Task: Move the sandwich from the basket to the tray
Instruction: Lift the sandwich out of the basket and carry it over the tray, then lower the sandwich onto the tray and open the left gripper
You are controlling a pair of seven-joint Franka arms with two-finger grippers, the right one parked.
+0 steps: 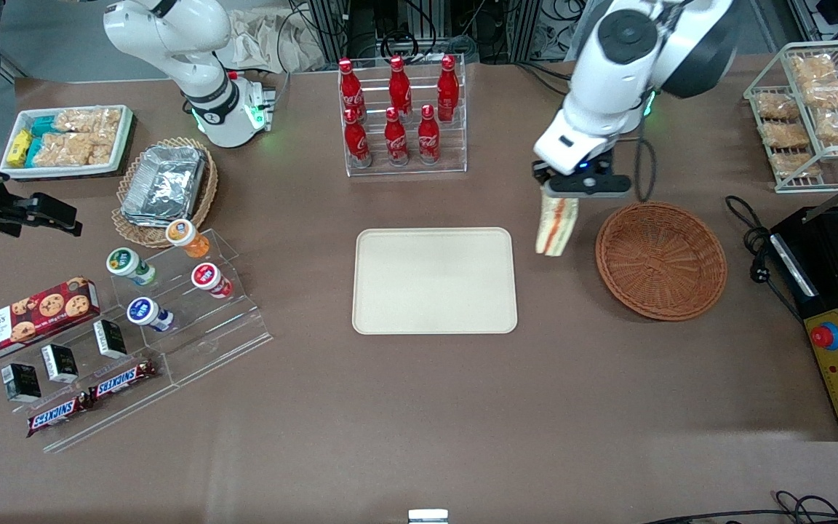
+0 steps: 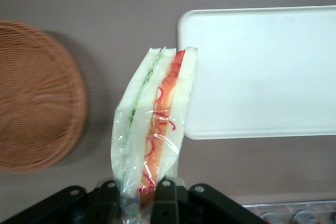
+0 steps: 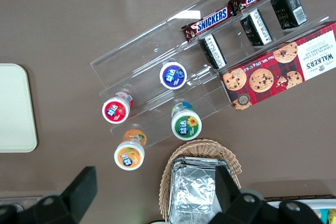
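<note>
The sandwich (image 1: 556,225), a plastic-wrapped wedge of white bread with red, orange and green filling, hangs above the table in the gap between the basket and the tray. My left gripper (image 1: 568,191) is shut on its upper end. In the left wrist view the sandwich (image 2: 155,114) hangs from the gripper (image 2: 139,195), its two black fingers (image 2: 166,200) pressed against the wrap. The round reddish-brown wicker basket (image 1: 660,260) (image 2: 37,95) holds nothing I can see. The cream tray (image 1: 434,281) (image 2: 262,72) (image 3: 16,107) lies flat and bare at the table's middle.
A clear rack of red cola bottles (image 1: 398,113) stands farther from the front camera than the tray. A black appliance with a red button (image 1: 837,320) and a wire rack of snack packets (image 1: 815,109) sit at the working arm's end. Yoghurt cups and chocolate bars on acrylic steps (image 1: 150,320) lie toward the parked arm's end.
</note>
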